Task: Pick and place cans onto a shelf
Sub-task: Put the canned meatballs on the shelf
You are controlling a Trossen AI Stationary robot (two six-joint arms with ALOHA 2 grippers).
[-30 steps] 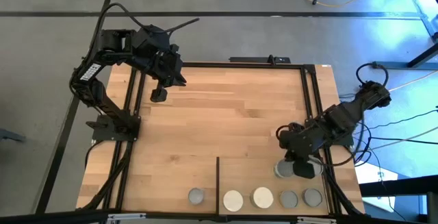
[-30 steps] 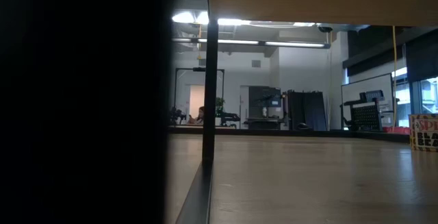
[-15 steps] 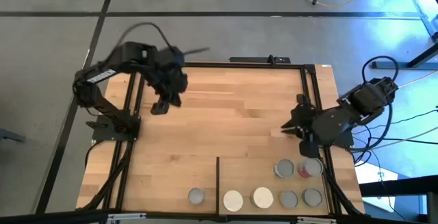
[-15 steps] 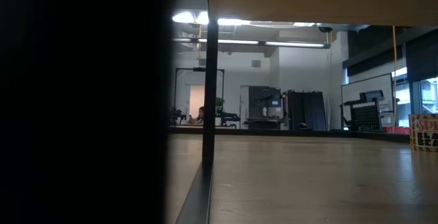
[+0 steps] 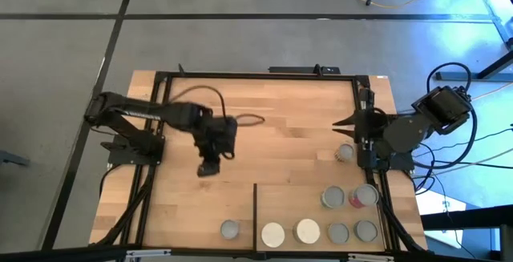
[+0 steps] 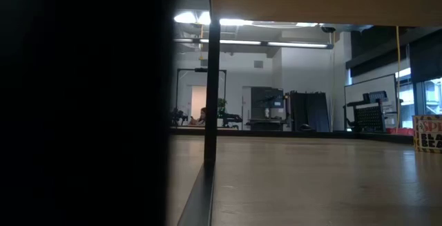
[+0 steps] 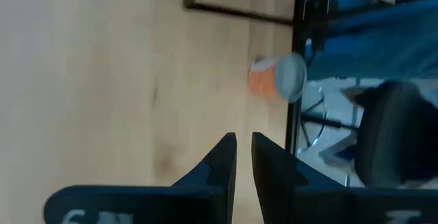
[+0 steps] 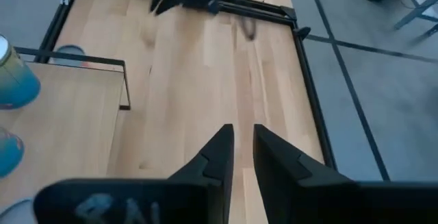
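Left gripper [image 5: 208,168] hovers over bare tabletop [image 5: 272,126], left of centre, fingers nearly together, holding nothing. Right gripper [image 5: 341,122] sits at the table's right edge, fingers close together, empty. One can [image 5: 345,153] stands just beside it, off the shelf [image 5: 296,202]; six cans [image 5: 308,231] rest on the shelf, one [image 5: 230,229] left of its black strip

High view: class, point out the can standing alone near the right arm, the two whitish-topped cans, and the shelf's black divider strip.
Lone can [image 5: 345,153], high view: on its silver top.
Whitish-topped cans [image 5: 273,234], high view: on the left one's top.
Black strip [image 5: 255,214], high view: midway along the strip.
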